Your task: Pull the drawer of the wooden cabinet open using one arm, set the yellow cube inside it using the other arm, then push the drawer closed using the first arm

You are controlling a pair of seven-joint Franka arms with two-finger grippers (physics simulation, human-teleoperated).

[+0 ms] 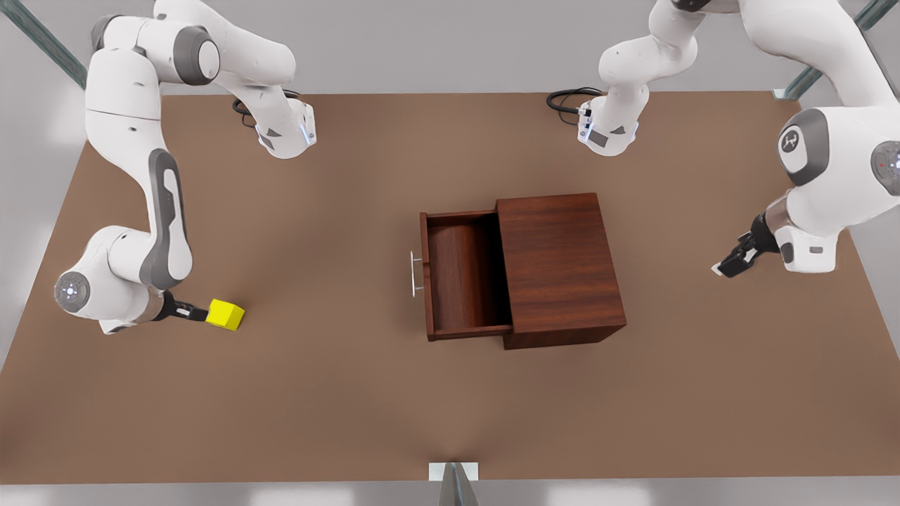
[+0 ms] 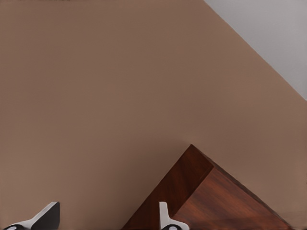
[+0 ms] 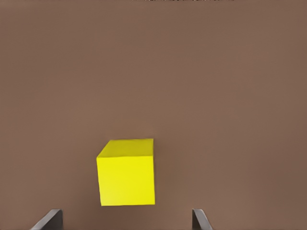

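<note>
The wooden cabinet stands mid-table, and its drawer is pulled out toward the front view's left. The drawer is empty inside, with its silver handle at the front. The yellow cube rests on the table at the front view's left. My right gripper is low beside it and open. In the right wrist view the cube sits just ahead of the spread fingertips, untouched. My left gripper hangs open at the front view's right, apart from the cabinet, whose corner appears beyond its fingers.
The brown table spreads wide around the cabinet. Both arm bases with black cables stand at the back edge. A small metal bracket sits at the middle of the front edge.
</note>
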